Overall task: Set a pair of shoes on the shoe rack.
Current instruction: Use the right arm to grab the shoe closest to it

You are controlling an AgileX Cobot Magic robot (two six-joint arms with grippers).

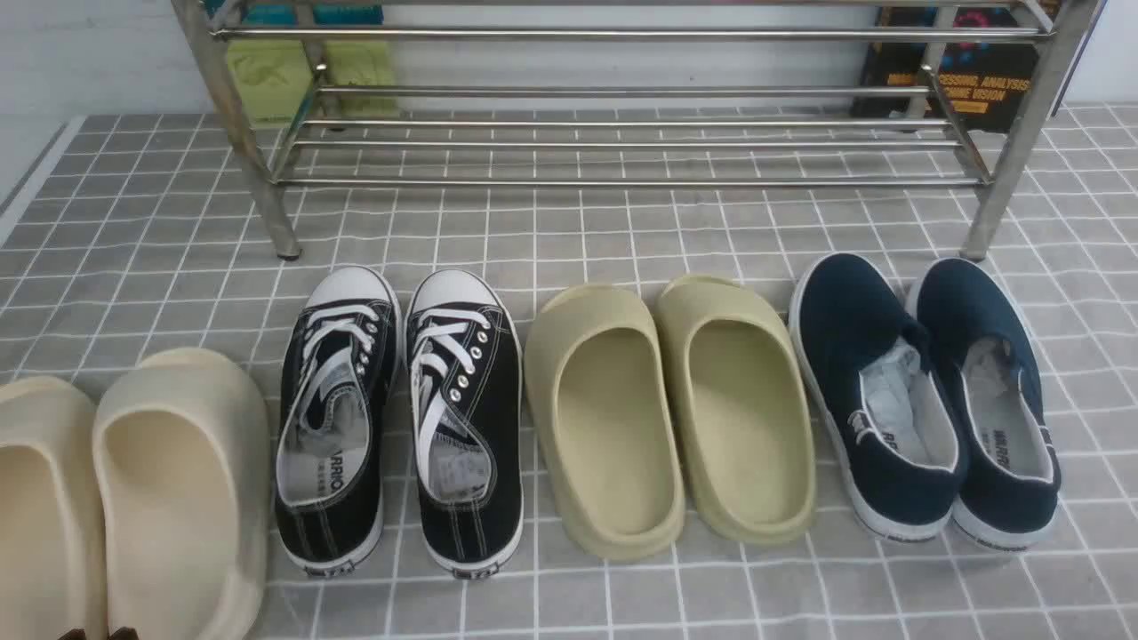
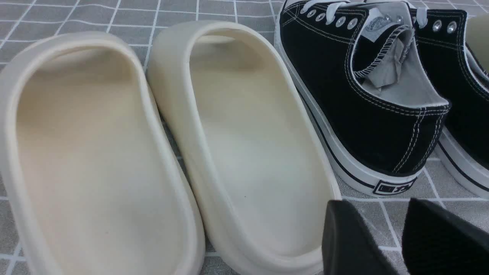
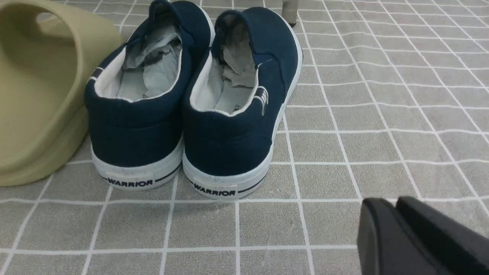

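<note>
Navy shoes (image 1: 929, 356) at 3 o'clock; rack (image 1: 622, 182) top cut off; left fingers (image 2: 351, 240) parted, right fingers (image 3: 382, 236) closed, both empty.

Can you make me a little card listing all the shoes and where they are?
Row, left to right: cream slippers, black lace-up sneakers, olive slippers, navy slip-on shoes
Behind them: silver shoe rack
Navy pair: on the floor, side by side, toes toward rack, paper inside
Floor: grey checked cloth
Left hand: open, by cream slippers

Cream foam slippers (image 1: 178, 480), black lace-up sneakers (image 1: 471, 418) beside them, olive slippers (image 1: 605, 427), grey checked cloth (image 1: 622, 240)
</note>
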